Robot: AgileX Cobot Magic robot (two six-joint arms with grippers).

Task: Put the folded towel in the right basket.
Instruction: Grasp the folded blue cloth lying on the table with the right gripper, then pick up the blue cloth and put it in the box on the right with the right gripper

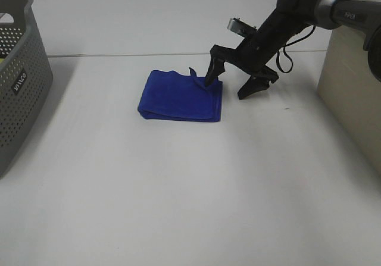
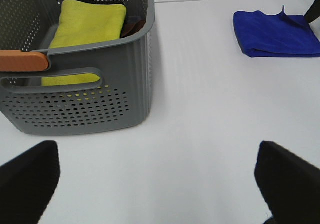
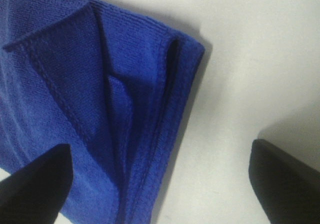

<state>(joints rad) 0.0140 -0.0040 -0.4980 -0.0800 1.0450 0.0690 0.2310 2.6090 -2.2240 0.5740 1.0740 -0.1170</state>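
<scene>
Blue folded towel (image 1: 180, 96) lies flat at table centre, well right of grey basket (image 1: 24, 87).
Right gripper (image 1: 227, 87): jaws apart, straddling towel's right layered edge, nothing held.
Left gripper (image 2: 160, 181): spread, empty.
Judgement: cloth light, limp, droops; pinch all layers there.

This looks like a robotics lab bench rather than a home. A black robot arm (image 1: 297, 10) with printed lettering on its casing reaches over a plain white table (image 1: 178, 206) — a smooth work surface with a second white board (image 1: 149, 16) butted up behind it. The things on it read as test props: 1 grey perforated plastic basket (image 1: 18, 69) holding a folded yellow towel (image 2: 87, 28), 1 folded blue towel (image 1: 181, 96), and a beige basket (image 1: 351, 81) at the table's right edge — all under flat, even light.
</scene>
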